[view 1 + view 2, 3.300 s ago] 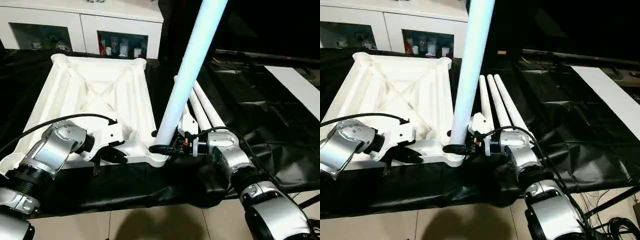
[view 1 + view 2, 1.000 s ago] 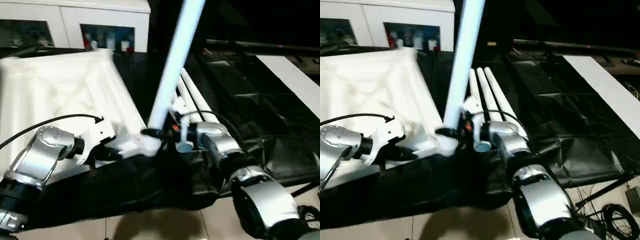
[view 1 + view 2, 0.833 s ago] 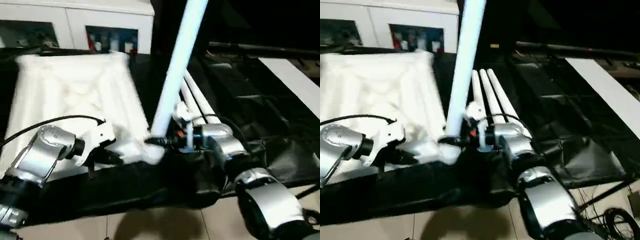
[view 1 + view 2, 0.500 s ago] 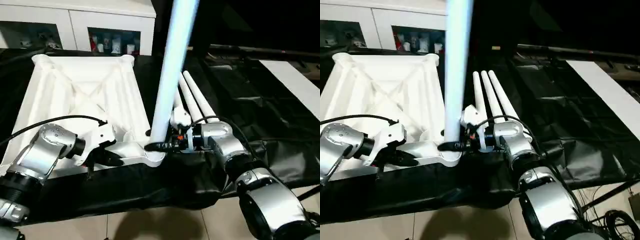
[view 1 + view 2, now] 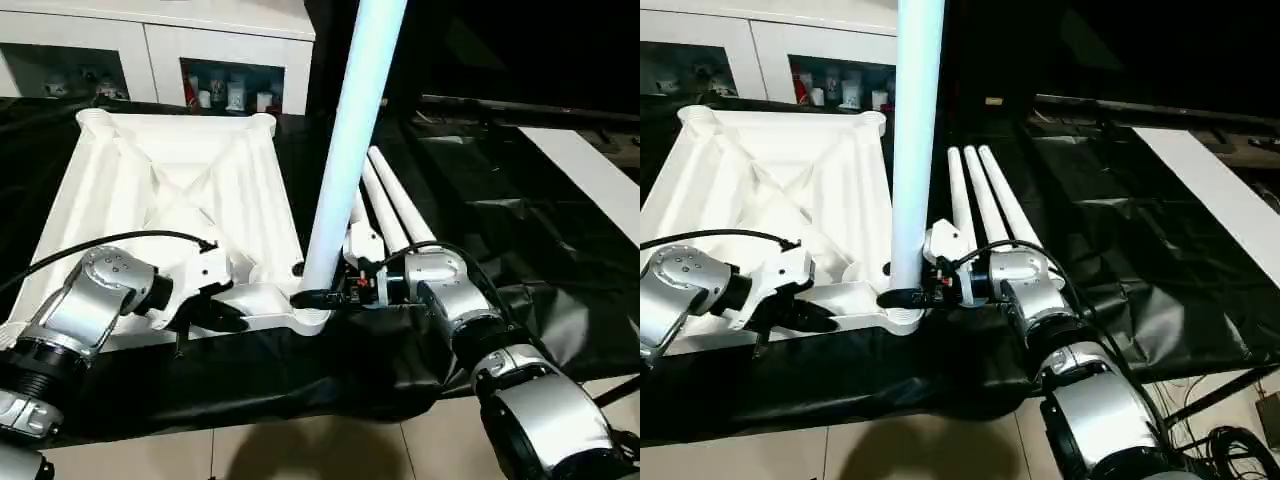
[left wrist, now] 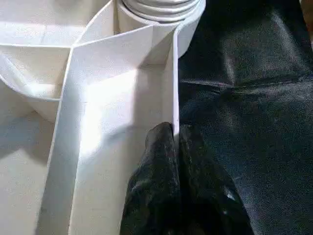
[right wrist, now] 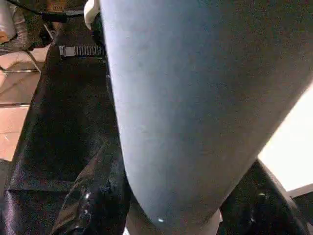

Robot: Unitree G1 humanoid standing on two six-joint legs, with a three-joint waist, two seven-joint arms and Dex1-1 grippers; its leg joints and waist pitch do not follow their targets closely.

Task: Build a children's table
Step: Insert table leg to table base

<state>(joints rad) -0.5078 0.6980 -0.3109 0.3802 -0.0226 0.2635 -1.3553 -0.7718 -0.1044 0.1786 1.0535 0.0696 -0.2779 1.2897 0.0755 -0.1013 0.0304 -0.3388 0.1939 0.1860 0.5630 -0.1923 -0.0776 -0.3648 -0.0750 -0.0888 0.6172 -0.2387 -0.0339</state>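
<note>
The right claw (image 5: 318, 297) is clamped around the base of an upright white tapered plastic tube leg (image 5: 345, 150), seated in the near corner socket of the white ribbed plastic tabletop (image 5: 180, 190). That top is laid underside-up on the black-draped counter (image 5: 500, 230). Its near rim wall is pinched by the left claw (image 6: 174, 134), jaws closed on it. Three spare white tube legs (image 5: 985, 200) are laid side by side just behind the right claw. A white cabinet (image 5: 150, 50) is seen beyond.

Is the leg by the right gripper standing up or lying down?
Standing up: the leg rises from the tabletop's near corner socket, right gripper around its base.
</note>
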